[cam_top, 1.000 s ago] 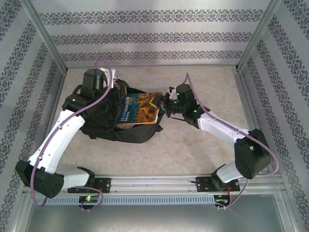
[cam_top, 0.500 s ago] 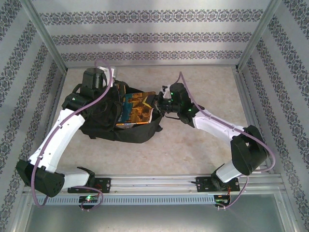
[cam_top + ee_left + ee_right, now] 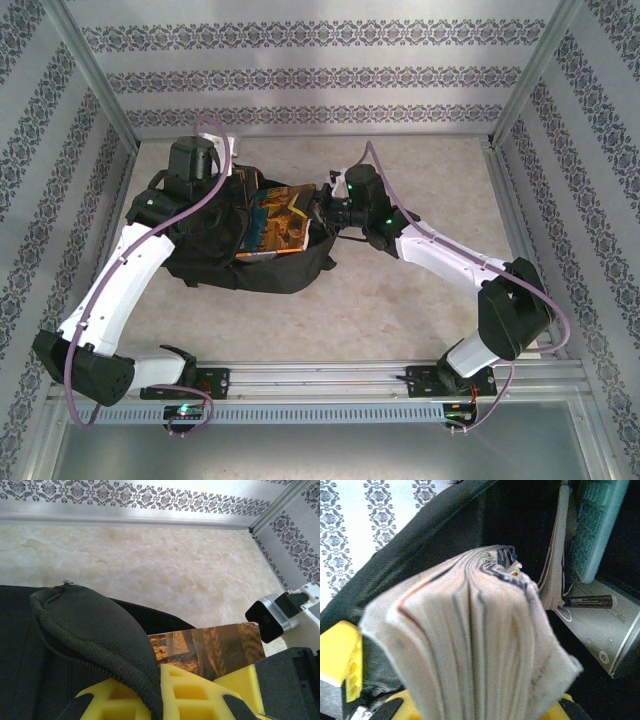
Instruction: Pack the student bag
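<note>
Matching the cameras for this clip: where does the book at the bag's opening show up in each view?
Top external: the book is left of centre, its orange and teal cover poking out of the student bag.
Left wrist: lower right, a brown strip of cover behind the bag's flap.
Right wrist: centre, its fanned page edges close to the lens.
Shared landmark: the black student bag, with its rim upper left in the right wrist view.

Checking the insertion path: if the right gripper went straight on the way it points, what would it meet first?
The right gripper, shut on the book, points into the open student bag. The book's leading edge would likely meet the bag's dark inner lining first; depth is unclear.
</note>
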